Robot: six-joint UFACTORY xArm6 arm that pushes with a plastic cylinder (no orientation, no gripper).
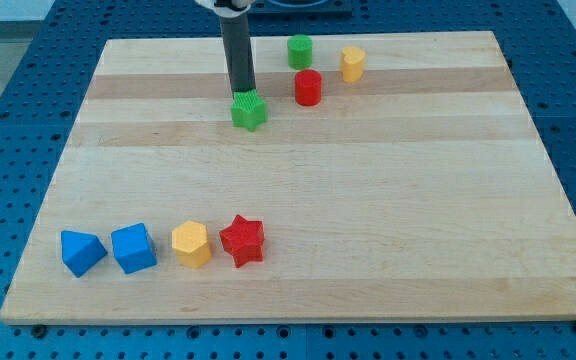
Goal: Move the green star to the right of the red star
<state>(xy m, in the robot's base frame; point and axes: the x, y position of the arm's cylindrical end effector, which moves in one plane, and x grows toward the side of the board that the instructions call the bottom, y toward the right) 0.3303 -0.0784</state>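
The green star [250, 111] lies on the wooden board [368, 200] near the view's top, left of centre. My tip [242, 93] is at the star's upper left edge, touching or almost touching it. The red star [242, 240] lies near the view's bottom, far below the green star, at the right end of a row of blocks.
Left of the red star lie a yellow hexagonal block [191, 244], a blue cube [133, 248] and a blue triangular block [82, 252]. Near the top are a red cylinder [308, 87], a green cylinder [300, 51] and a yellow block [353, 63].
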